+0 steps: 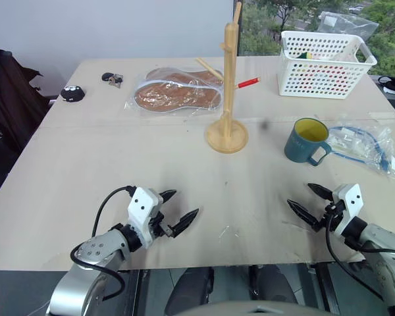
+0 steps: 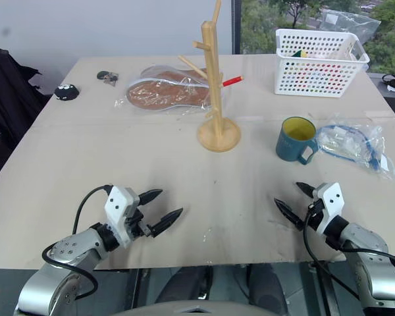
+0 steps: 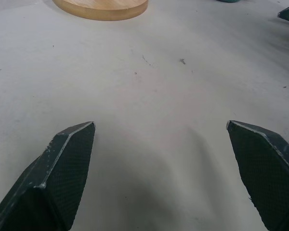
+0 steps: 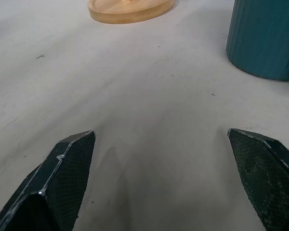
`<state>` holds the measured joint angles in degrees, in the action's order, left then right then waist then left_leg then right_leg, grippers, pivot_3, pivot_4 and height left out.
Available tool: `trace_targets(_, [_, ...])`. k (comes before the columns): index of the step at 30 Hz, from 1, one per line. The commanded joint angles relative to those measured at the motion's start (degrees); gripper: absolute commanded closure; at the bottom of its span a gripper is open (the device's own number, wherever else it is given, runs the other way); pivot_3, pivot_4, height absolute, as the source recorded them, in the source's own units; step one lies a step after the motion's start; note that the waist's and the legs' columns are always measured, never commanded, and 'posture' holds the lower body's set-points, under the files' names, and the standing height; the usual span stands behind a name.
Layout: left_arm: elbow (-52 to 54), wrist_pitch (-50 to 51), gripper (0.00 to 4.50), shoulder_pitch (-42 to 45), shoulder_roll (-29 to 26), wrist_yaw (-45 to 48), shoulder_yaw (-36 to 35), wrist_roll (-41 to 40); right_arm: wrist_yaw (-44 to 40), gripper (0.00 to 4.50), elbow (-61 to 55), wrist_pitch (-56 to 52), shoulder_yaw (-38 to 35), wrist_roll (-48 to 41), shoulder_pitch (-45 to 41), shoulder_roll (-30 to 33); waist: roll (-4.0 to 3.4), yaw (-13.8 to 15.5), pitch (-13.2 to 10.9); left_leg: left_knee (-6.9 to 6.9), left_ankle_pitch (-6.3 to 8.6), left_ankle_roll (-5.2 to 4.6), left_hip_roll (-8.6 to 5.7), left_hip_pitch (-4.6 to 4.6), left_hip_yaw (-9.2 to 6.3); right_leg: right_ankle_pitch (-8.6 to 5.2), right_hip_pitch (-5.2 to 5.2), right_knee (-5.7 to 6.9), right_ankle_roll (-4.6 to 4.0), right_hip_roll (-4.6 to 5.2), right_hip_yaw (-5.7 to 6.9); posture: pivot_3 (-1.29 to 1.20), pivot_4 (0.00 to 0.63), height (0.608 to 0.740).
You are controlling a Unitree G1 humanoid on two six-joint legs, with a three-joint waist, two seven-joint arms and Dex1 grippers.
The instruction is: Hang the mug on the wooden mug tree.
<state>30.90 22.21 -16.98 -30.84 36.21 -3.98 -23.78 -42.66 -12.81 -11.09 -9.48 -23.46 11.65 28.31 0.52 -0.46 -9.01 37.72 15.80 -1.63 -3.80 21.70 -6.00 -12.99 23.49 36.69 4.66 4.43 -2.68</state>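
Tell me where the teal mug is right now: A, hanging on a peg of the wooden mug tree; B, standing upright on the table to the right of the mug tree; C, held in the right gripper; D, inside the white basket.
B: the mug stands upright on the table, to the right of the wooden mug tree, nothing gripping it.

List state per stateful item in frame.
mug: upright on table, unheld, not hung, handle to the robot's right.
wooden mug tree: upright, pegs bare.
white basket: upright, items inside.
left end effector: open, empty.
right end effector: open, empty.
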Motion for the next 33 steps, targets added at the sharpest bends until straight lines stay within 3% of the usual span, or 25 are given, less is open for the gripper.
trace_targets(1, [1.8,0.4,0.00,0.3,-0.4,0.3,-1.0,-1.2,0.0,0.06,-3.1,0.0,-0.4,-0.3,0.3,0.7,0.00,0.0,0.0,0.00,0.00,0.00,0.00,0.00,0.00,0.00,0.00,0.00,0.00,0.00,0.00,0.00,0.150,0.740])
trace_targets(22, [-1.7,0.0,0.00,5.6,-3.2,4.9,-1.5,-2.6,9.2,0.06,-6.6,-1.1,-0.6,2.4,1.5,-3.7,0.00,0.0,0.0,0.00,-0.01,0.02,0.00,0.00,-0.07,0.00,0.00,0.01,0.00,-0.01,0.05,0.00,0.150,0.740])
trace_targets(33, [-1.8,1.6,0.00,26.7,-4.9,15.6,5.4,-7.4,30.9,0.06,-9.5,-6.0,-2.7,8.4,-4.2,-13.7,0.01,-0.1,0.0,0.00,-0.22,0.37,-0.03,0.02,-0.17,0.03,0.01,0.04,-0.04,-0.06,0.12,0.00,0.150,0.740])
